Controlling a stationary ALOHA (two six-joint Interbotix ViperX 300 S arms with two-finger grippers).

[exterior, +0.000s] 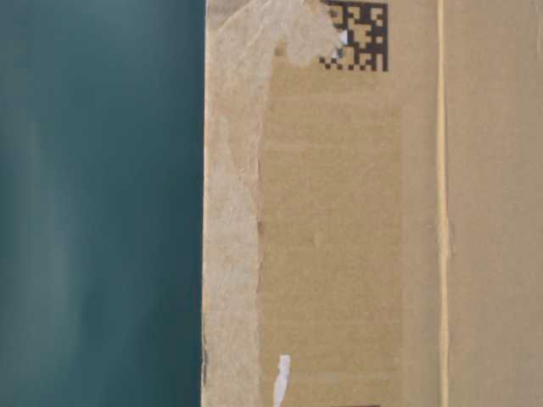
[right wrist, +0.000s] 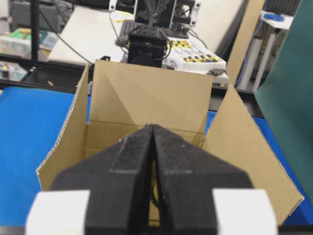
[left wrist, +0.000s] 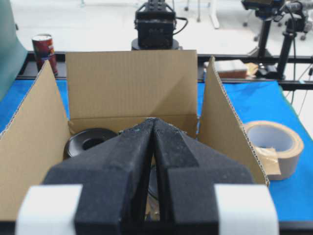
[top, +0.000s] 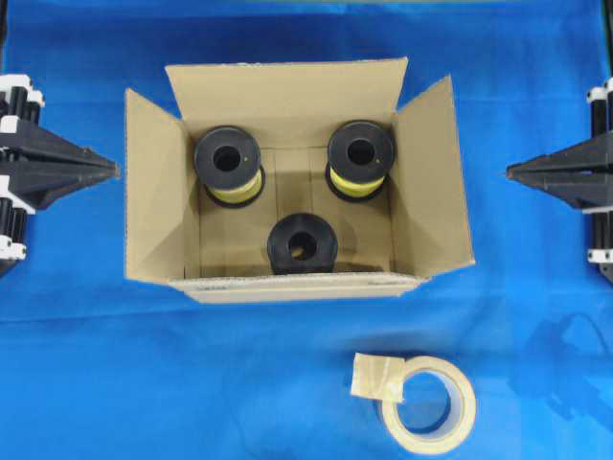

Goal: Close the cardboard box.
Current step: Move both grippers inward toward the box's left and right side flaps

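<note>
pressed together, both the left hand [left wrist: 154, 128] and right hand [right wrist: 153, 131] wait outside the cardboard box [top: 287, 278], whose flaps stand open, likely ready to push them shut.

Cardboard box [top: 153, 192]: centre of blue cloth [top: 86, 383], all flaps open.
Inside: three black spools [top: 303, 242], two wound yellow.
Tape roll [top: 428, 404]: near the box.
Left gripper [top: 113, 171], right gripper [top: 510, 172]: apart from the box, fingers together.
</note>
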